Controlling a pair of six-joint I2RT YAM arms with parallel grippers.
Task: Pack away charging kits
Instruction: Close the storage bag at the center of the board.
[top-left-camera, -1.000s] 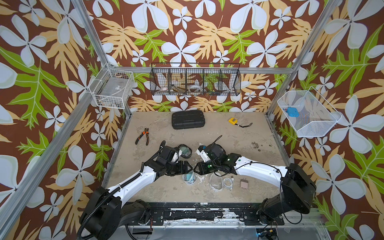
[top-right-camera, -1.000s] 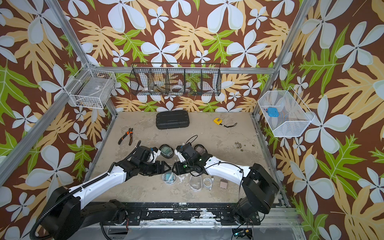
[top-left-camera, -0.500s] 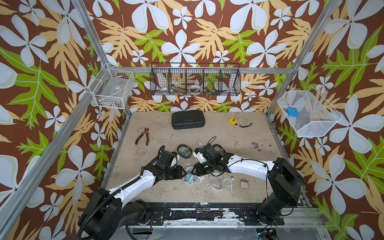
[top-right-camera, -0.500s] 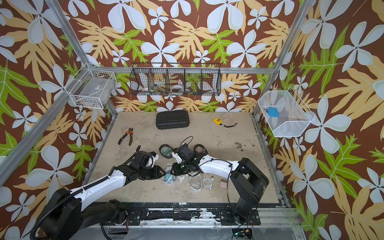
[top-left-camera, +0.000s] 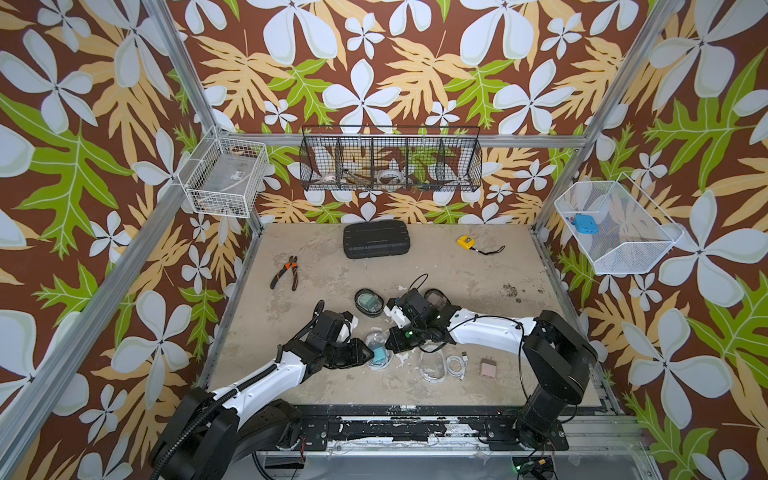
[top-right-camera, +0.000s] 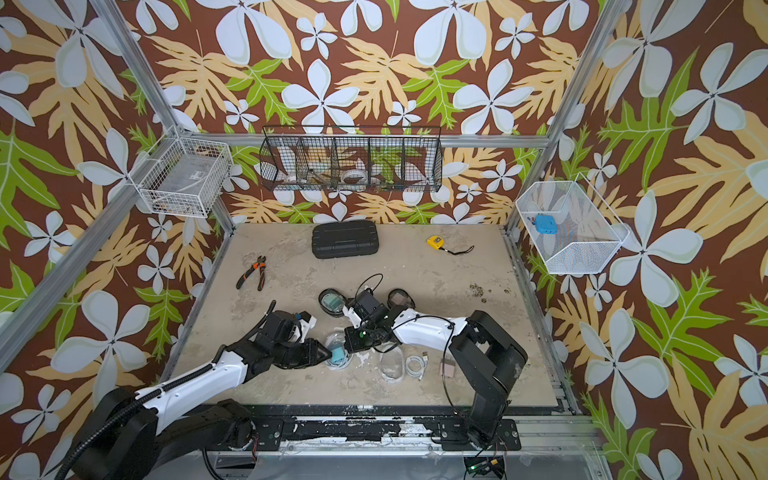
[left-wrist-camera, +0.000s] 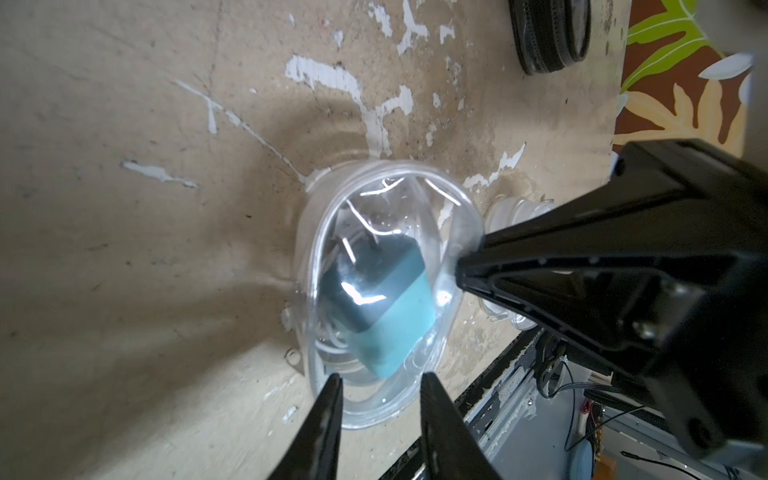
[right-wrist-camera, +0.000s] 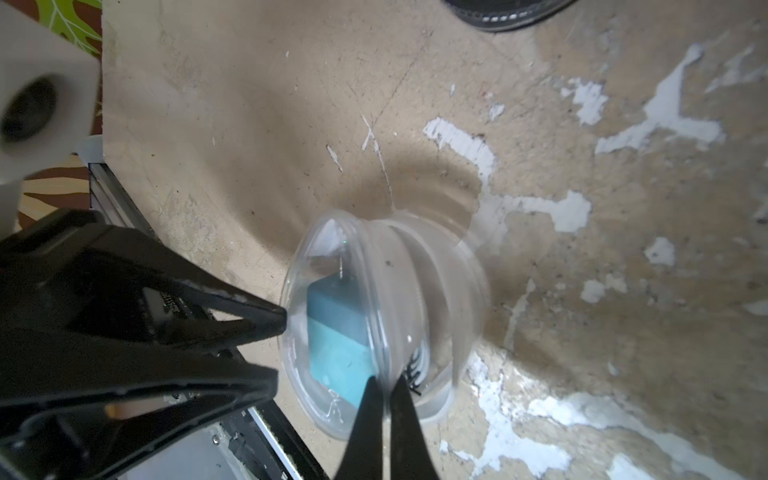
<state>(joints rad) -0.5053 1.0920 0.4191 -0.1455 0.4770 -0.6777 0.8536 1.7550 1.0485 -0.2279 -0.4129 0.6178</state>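
A clear oval case (top-left-camera: 376, 351) lies near the table's front with a teal plug (left-wrist-camera: 374, 307) and a white cable inside. Its lid (right-wrist-camera: 374, 291) stands raised. My right gripper (right-wrist-camera: 384, 384) is shut on the lid's rim, reaching in from the right (top-left-camera: 388, 343). My left gripper (left-wrist-camera: 380, 378) comes from the left (top-left-camera: 369, 358), jaws apart, tips against the case's near rim. To the right lie another clear case (top-left-camera: 432, 365), a coiled white cable (top-left-camera: 457, 368) and a pink plug (top-left-camera: 489, 368). Two black-rimmed cases (top-left-camera: 368, 302) (top-left-camera: 436, 296) sit behind the arms.
A large black ribbed case (top-left-camera: 376, 239), pliers (top-left-camera: 286, 272) and a yellow tape measure (top-left-camera: 465, 242) lie further back. A black wire basket (top-left-camera: 390, 170) hangs on the back wall, a white basket (top-left-camera: 224, 183) at left, and a mesh basket (top-left-camera: 619, 249) with a blue block (top-left-camera: 585, 223) at right.
Both grippers dropped forward onto the front clear case. The left jaws narrowed at its rim. The right jaws closed on the lid.
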